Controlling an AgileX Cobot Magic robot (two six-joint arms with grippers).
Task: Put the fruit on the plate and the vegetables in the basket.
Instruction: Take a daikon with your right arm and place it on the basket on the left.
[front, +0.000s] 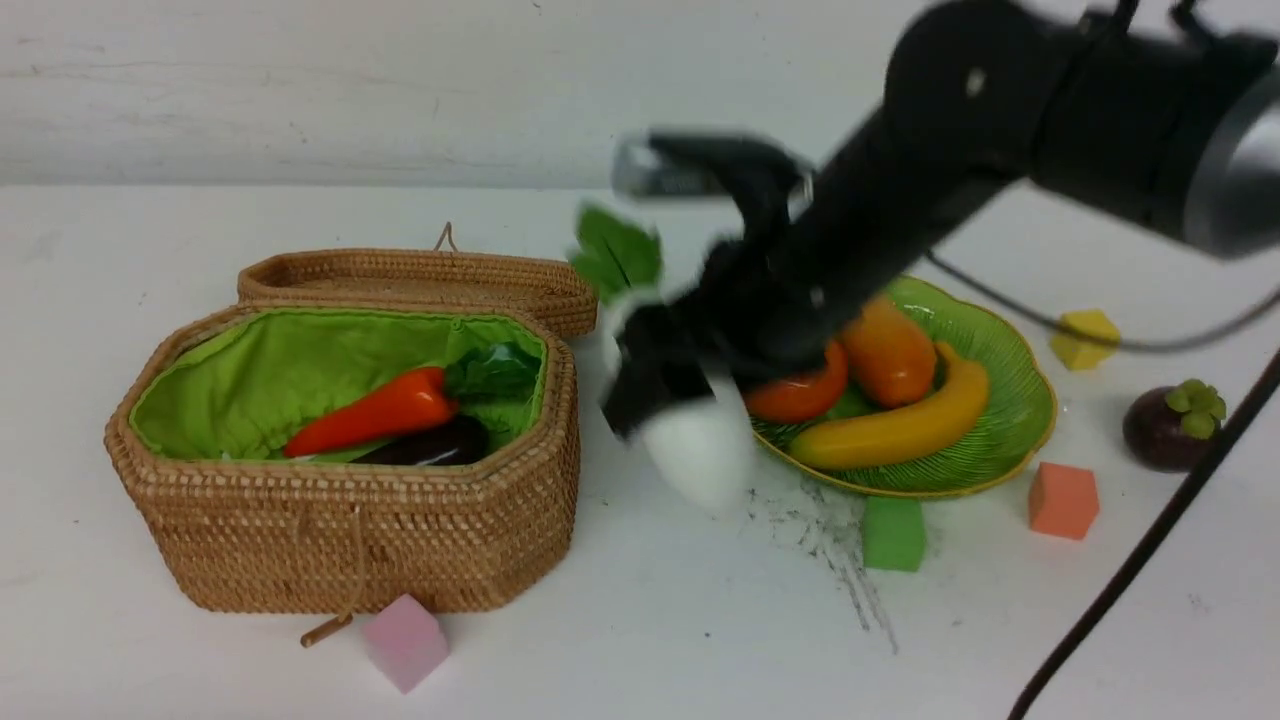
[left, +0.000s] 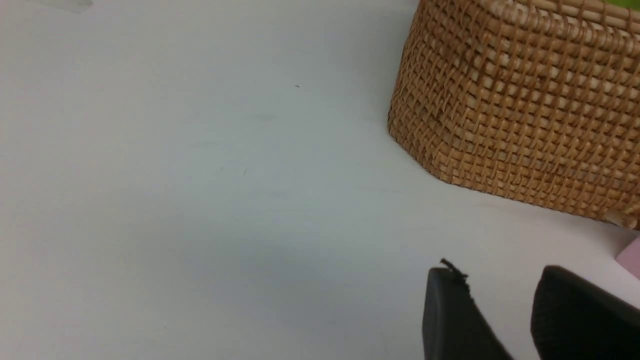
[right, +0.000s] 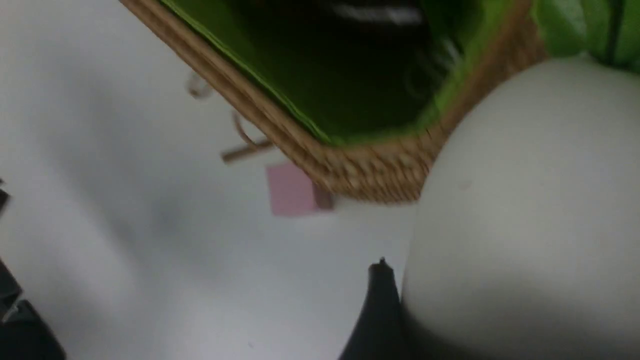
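Item in hand: radish (front: 695, 450), white, long, leaves (front: 617, 255) up and blunt tip down; my right gripper (front: 665, 385) is clamped on its body, lifted off the desk (front: 640, 640).
Long axis: steep, leaning, leafy end away from me and tip toward me; picture blurred, exact tilt uncertain.
Position: between basket (front: 350, 540) and plate (front: 1010, 440), just beside the basket's right end wall, not yet over its opening.
Key relation: basket opening lies to my left of the radish; its long side runs left to right, so I judge the radish must swing left and lie down along it.
Basket contents: carrot (front: 375, 412) and eggplant (front: 430, 445) on the green lining.
Plate contents: banana (front: 900, 425), mango (front: 888, 350), persimmon (front: 800, 395).
Outstanding: mangosteen (front: 1168, 425), on the desk right of the plate.
Nearer arm: right, already holding.
Left gripper (left: 505, 305): low by the basket's outer wall, fingers slightly parted, empty.
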